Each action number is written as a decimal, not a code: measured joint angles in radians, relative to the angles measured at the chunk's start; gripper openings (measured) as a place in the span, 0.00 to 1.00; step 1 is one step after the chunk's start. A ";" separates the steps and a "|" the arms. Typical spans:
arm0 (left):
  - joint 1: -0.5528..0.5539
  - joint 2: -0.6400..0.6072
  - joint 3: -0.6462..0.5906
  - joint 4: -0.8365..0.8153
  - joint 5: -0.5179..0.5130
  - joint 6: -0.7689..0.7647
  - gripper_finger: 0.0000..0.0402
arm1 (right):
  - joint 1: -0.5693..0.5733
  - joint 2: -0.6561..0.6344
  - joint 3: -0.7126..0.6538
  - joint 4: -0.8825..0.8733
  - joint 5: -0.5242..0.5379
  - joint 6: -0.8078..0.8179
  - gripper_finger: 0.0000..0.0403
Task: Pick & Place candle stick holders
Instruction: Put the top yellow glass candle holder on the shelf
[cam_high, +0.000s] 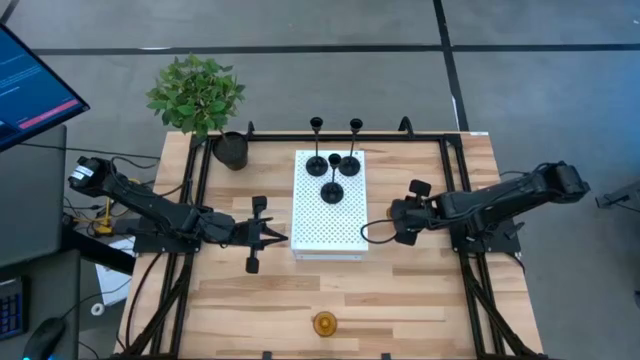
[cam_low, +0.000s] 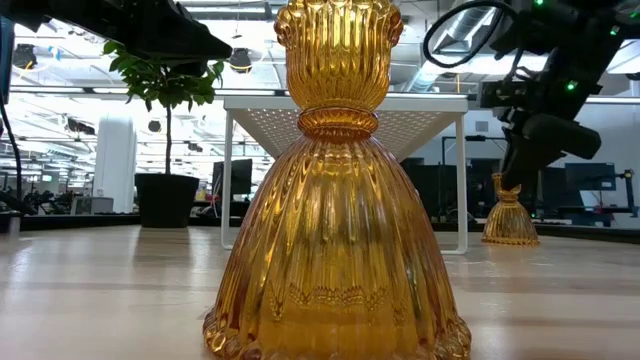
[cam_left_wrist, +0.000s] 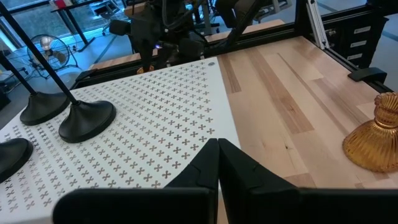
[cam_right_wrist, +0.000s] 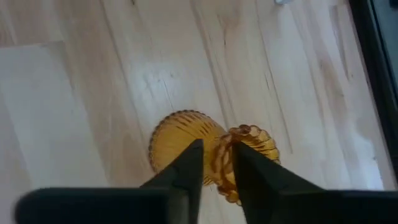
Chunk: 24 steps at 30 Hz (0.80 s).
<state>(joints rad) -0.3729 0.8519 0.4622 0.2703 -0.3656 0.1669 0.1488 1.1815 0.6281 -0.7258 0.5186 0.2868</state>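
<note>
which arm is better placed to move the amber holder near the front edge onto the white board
Probably left. The left gripper sits shut at the white perforated board's left edge, holding nothing, with the loose amber holder nearby. The right gripper is already closing around the other amber holder.

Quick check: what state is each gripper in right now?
Left gripper: closed, empty, at the white perforated platform's edge.
Right gripper: closing on an amber candle stick holder.

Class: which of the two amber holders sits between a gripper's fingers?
The amber holder beside the white board, between the right gripper; the other stands alone at the table's near edge.
</note>
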 joint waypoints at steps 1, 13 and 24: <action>0.000 0.000 0.000 0.000 0.000 0.000 0.01 | -0.001 -0.008 -0.001 0.000 -0.002 0.002 0.16; 0.000 0.000 0.000 0.000 0.000 0.000 0.01 | 0.001 -0.102 0.074 -0.113 -0.034 0.018 0.02; 0.000 0.000 0.000 -0.001 0.000 0.000 0.01 | 0.010 -0.027 0.434 -0.321 -0.019 -0.085 0.02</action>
<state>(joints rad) -0.3729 0.8520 0.4622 0.2695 -0.3656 0.1669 0.1591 1.1540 1.0624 -1.0471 0.4996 0.2021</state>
